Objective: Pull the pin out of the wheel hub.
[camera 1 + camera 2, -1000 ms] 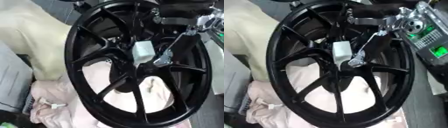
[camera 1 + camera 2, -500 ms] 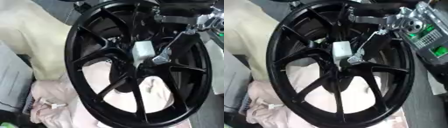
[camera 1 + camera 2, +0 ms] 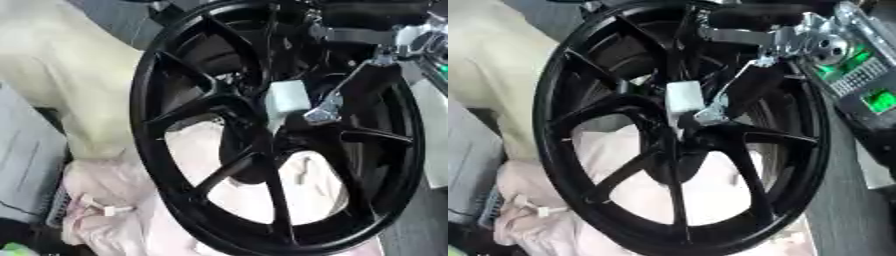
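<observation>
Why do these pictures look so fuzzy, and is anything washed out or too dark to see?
Left eye view: everything is soft; the black wheel merges into one dark mass, spoke edges smeared. The pale cloth beneath is bright, nearly washed out. Right eye view: same blur; the right hand is black against black, only its silver parts catching light, and the green lights glow.

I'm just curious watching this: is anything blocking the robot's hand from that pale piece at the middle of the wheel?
Nothing visible does. The right hand already reaches to the hub beside the pale block; only the wheel's black spokes surround them.
</observation>
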Robot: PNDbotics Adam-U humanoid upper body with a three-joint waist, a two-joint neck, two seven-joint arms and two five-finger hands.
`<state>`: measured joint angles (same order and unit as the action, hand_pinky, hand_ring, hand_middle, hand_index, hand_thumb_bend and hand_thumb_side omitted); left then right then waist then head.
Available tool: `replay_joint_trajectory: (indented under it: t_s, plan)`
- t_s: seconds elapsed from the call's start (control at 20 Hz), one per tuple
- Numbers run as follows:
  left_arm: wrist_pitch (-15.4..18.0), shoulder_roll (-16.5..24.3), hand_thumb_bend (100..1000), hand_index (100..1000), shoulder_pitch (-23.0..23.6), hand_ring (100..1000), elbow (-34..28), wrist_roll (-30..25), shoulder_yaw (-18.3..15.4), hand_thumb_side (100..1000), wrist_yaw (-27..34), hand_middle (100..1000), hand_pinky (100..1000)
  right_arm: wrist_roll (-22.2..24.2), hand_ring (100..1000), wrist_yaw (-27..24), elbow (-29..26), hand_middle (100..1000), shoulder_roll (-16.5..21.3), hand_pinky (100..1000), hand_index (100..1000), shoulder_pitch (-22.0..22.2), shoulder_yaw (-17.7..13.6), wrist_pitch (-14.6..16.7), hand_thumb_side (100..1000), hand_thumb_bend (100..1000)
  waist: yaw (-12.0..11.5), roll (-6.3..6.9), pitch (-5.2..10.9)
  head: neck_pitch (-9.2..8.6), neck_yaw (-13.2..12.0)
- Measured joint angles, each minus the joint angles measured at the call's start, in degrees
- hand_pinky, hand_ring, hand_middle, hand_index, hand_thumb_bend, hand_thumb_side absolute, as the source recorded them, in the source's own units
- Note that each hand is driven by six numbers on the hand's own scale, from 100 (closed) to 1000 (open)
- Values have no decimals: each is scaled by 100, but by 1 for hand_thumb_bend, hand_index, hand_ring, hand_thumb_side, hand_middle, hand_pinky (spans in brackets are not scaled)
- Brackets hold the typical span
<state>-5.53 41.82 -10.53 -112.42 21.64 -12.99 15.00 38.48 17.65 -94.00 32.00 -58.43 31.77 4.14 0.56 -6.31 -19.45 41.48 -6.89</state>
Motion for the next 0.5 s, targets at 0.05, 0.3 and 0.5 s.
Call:
replay_joint_trajectory:
  t_s: [0.05, 0.3, 0.5]
  plan:
    - [0, 0, 316, 688, 1, 611, -4, -3, 6, 580, 0, 506, 615, 11, 634, 10, 30, 496, -3, 761, 701, 1, 0, 13, 454, 541, -6, 0, 0, 0, 0]
    - [0, 0, 314, 688, 15, 612, -29, -13, 8, 581, 0, 507, 616, 31, 604, 39, 113, 471, -23, 748, 668, 3, 0, 38, 442, 528, -17, 0, 0, 0, 0]
    - [1, 0, 313, 688, 34, 612, -30, -16, 8, 581, -1, 507, 616, -13, 560, 33, 129, 426, -48, 730, 620, 4, -8, 2, 431, 507, -21, 0, 0, 0, 0]
